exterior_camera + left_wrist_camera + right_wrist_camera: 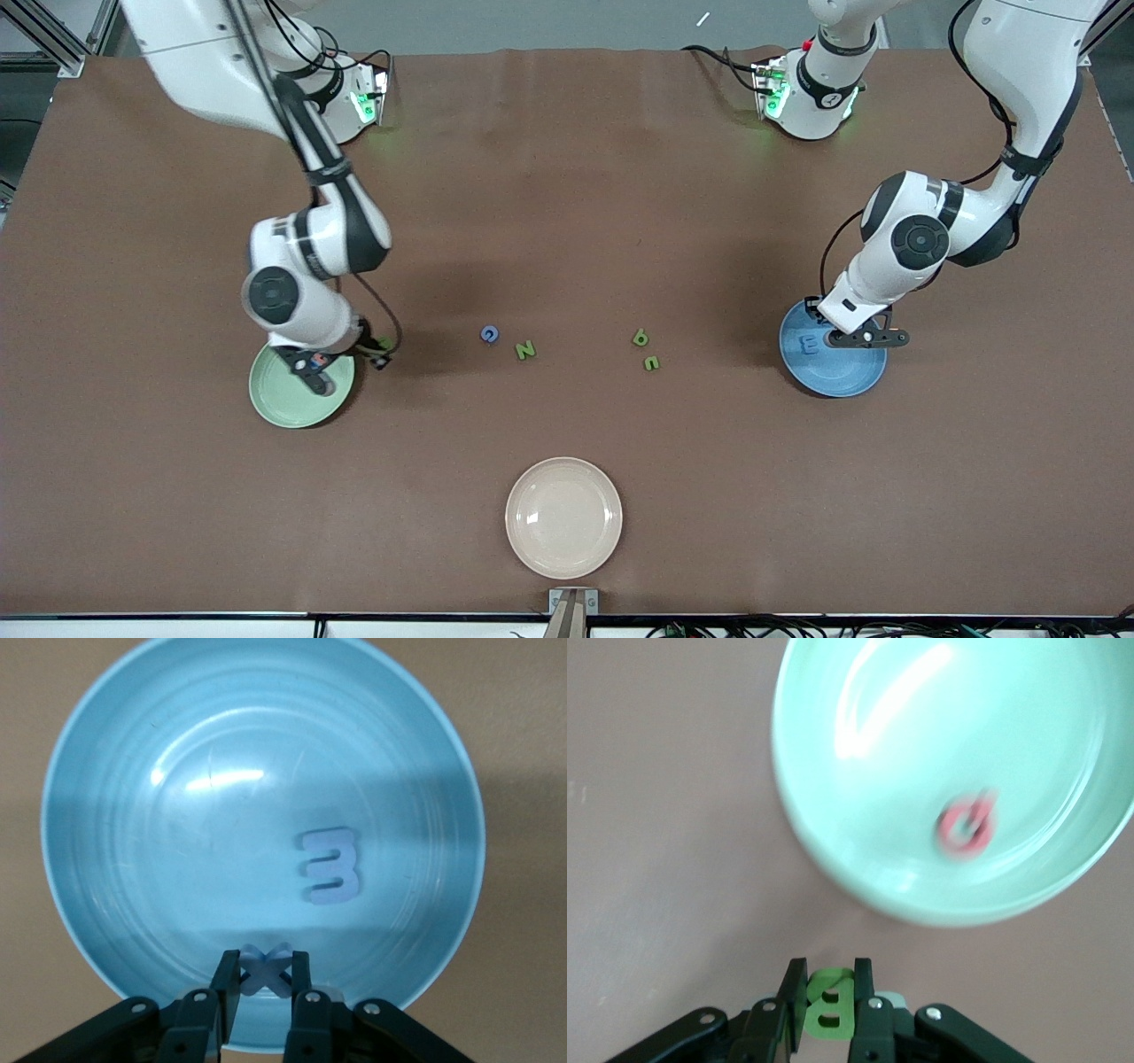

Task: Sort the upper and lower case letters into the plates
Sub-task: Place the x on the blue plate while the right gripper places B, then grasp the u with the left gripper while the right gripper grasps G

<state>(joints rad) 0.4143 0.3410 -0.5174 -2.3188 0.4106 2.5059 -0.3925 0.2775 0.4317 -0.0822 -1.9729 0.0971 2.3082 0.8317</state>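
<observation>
The left gripper (264, 979) is being held over the round sky-blue shallow plate (858, 383) at the left arm's end of the table, and its fingers are being kept pressed onto the small blue foam x (266, 964). A blue foam letter resembling an E or m (809, 345) is lying flat inside that plate, just beside the gripper and apart from it.

The right gripper (830, 1008) is being held beside the rim of the round pale mint-green shallow plate (279, 403) at the right arm's end of the table; its fingers are being kept narrowed onto the flat green foam B (829, 1013). A pink-red ring-shaped foam letter, probably the Q (967, 827), is lying inside the mint plate, though it is blurred in the right wrist view.

Four letters are lying on the brown table mat (567, 177) between the two plates: the blue foam G (489, 334) and green foam N (525, 350) close together, and the green 9-like letter (640, 337) with the green foam u (651, 362) just beside it. A round cream-white plate (563, 518) is lying nearest to the front camera, well apart from everything else. The mint plate is being partly covered by the right arm's wrist in the front view.
</observation>
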